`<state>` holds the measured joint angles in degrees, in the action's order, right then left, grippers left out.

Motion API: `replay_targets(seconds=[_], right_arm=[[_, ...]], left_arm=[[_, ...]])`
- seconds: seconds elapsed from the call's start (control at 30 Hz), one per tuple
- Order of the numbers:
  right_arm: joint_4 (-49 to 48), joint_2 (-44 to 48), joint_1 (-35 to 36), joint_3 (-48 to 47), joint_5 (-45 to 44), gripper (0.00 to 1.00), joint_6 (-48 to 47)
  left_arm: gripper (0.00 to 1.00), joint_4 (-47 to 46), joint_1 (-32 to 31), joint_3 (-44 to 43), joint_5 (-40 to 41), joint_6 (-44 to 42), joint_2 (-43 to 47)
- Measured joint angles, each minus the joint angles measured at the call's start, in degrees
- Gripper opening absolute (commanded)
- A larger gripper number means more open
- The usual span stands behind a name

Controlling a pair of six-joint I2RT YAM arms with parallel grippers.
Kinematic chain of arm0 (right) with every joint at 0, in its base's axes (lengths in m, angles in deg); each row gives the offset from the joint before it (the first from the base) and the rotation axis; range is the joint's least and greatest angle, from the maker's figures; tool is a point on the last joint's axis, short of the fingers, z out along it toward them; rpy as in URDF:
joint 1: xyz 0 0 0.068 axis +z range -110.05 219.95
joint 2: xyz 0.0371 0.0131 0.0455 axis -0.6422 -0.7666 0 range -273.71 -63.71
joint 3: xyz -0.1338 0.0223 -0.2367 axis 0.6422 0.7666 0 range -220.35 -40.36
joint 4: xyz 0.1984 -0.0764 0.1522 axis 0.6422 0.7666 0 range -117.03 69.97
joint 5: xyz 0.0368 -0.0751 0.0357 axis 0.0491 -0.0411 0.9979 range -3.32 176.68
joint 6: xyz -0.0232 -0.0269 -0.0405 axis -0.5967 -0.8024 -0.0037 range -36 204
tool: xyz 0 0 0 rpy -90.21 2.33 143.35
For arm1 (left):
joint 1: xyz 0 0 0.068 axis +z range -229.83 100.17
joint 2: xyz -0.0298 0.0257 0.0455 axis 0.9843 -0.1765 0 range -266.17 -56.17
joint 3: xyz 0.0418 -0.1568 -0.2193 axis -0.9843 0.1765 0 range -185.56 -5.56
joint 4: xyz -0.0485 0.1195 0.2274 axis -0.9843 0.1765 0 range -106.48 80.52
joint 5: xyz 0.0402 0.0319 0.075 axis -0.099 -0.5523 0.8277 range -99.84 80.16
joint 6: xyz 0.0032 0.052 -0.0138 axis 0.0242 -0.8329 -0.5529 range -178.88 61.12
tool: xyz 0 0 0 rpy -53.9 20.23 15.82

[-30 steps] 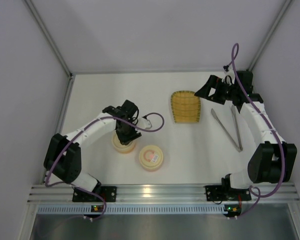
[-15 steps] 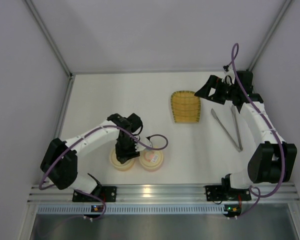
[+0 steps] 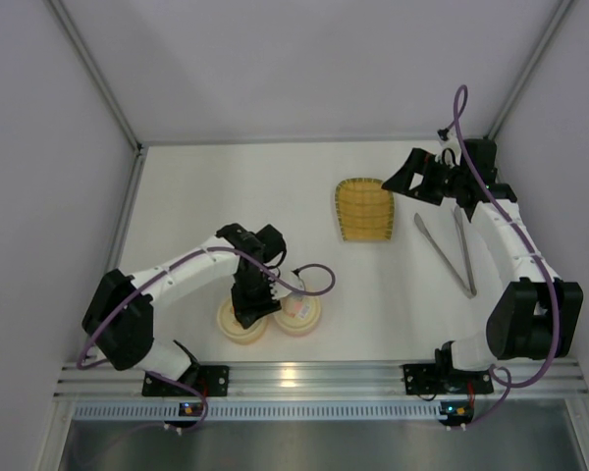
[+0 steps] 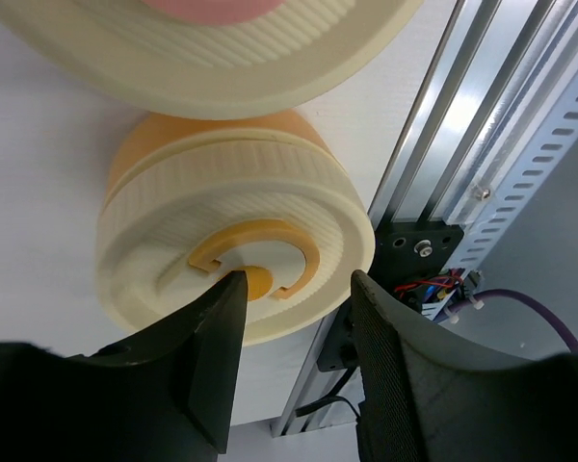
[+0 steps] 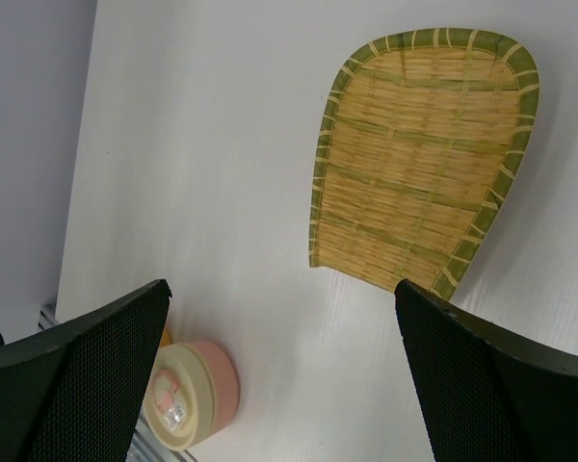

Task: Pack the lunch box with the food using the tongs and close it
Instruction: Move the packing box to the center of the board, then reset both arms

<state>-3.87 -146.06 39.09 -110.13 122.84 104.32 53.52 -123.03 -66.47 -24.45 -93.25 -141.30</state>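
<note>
The lunch box shows as two round lidded tubs near the front edge: an orange one (image 3: 238, 327) and a pink one (image 3: 300, 312), side by side. My left gripper (image 3: 251, 300) hangs just over the orange tub's cream lid (image 4: 236, 255) with its orange ring handle (image 4: 303, 269). Its jaws stand apart around nothing, so the left gripper (image 4: 299, 281) is open. The silver tongs (image 3: 448, 251) lie on the table at the right. My right gripper (image 3: 400, 181) hovers open beyond the woven tray, and the right gripper (image 5: 281, 289) holds nothing. No food shows in any view.
The woven yellow tray (image 3: 363, 209) lies bare at the back middle, also the tray (image 5: 424, 159) in the right wrist view. The pink tub (image 5: 188, 395) sits near the aluminium rail (image 3: 304, 378) along the front. White walls enclose the table on three sides.
My left gripper has brought the orange tub from mid-table toward the front, beside the pink tub, and its jaws have widened. The right arm and the tongs have stayed still.
</note>
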Motion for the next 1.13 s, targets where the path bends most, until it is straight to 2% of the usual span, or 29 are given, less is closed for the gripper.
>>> replay_targets(seconds=[0.1,0.27,0.33,0.37,0.4,0.43,0.57,0.73,0.83,1.13], right_arm=[[0.37,0.13,0.0,-0.02,-0.04,0.99,-0.76],[0.76,0.31,0.0,-0.98,-0.07,0.99,-2.23],[0.9,0.44,0.0,-1.42,-0.11,0.99,-2.82],[0.96,0.55,0.0,-1.6,-0.13,0.99,-3.21],[0.96,0.66,0.0,-1.66,-0.17,0.99,-3.76],[1.07,0.76,0.0,-1.77,-0.28,0.99,-4.35],[2.4,1.2,0.0,-2.34,-1.68,0.99,-8.55],[6.16,3.23,0.0,-2.25,-5.64,0.99,-16.04],[7.37,4.79,0.0,-1.46,-8.31,0.99,-20.02],[10.86,6.1,0.0,6.05,-14.91,0.99,-27.98]], left_arm=[[0.54,0.33,0.0,-4.15,-0.26,0.92,-0.02],[0.57,2.8,2.21,-20.48,-2.97,1.99,-0.04],[0.67,2.73,5.09,-27.15,-4.2,3.04,-0.09],[0.88,2.38,7.02,-29.07,-4.74,3.69,-0.07],[0.98,1.77,9.49,-30.34,-5.77,4.37,-0.07],[0.98,0.66,11.72,-30.86,-6.84,6.08,-0.11],[0.98,-3.85,25.79,-29.88,-10.54,12.11,-2.56],[0.98,-14.1,39.39,-25.05,-14.86,21.55,-7.21],[0.98,-20.41,43.69,-21.46,-14.64,26.05,-8.26],[0.98,-29.42,47.39,-13.6,-12.04,29.57,-8.26]])
